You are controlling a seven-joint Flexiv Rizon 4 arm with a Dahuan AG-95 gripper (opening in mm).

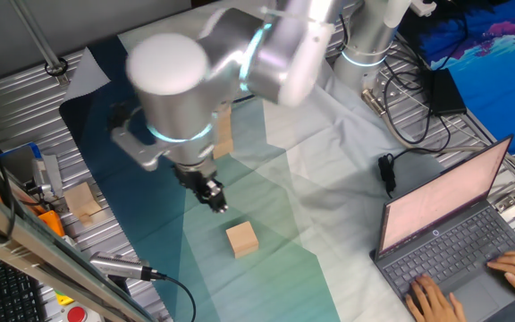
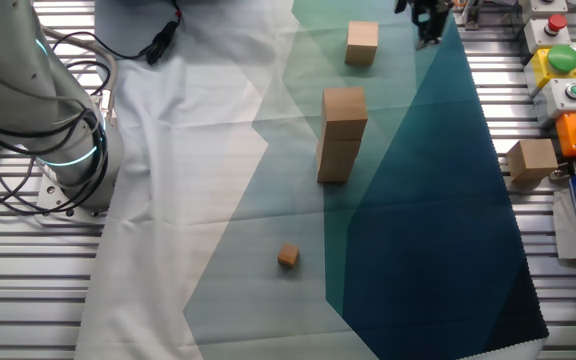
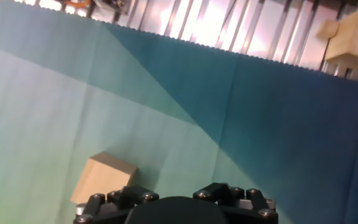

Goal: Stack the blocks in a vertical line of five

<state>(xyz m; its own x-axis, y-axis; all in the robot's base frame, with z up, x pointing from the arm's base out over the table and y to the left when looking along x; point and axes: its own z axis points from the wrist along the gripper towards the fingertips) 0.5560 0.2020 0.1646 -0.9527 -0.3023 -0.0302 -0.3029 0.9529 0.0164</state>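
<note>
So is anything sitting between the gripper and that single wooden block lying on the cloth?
Nothing visible. The gripper hangs just beside the single wooden block, with only bare cloth between them. The stack stands farther off.

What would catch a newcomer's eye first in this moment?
The big silver arm looms over the teal cloth, its pincer hovering just beside a lone wooden block. In the other fixed view, a short stack of blocks stands mid-cloth, with a much smaller cube nearer the camera. At the table's edge, hands rest on a laptop.
</note>
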